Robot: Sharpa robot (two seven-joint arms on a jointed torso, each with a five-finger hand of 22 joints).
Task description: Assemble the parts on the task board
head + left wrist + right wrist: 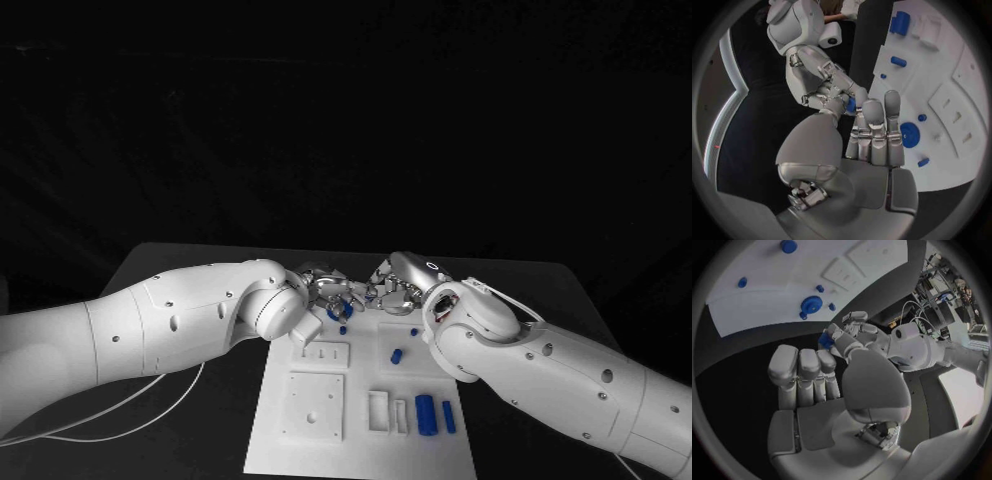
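Observation:
My left hand point(329, 290) and right hand point(397, 285) meet fingertip to fingertip above the far end of the white task board point(361, 445). A small blue part point(851, 104) sits between their fingertips, and both hands pinch it. The right wrist view shows the same blue part point(824, 340) at the tips of the left hand point(851, 332), just beyond my right hand's own fingers point(804, 367). In the left wrist view the right hand point(820, 70) reaches in to my left fingers point(873, 125). A blue gear point(342, 312) stands on the board below the hands.
Loose blue parts lie on the board: a short pin point(397, 355), a small piece point(415, 331), and two longer blocks point(426, 413) near the front. White inset plates point(315, 405) cover the board's left side. A white cable point(101, 415) runs over the table at the left.

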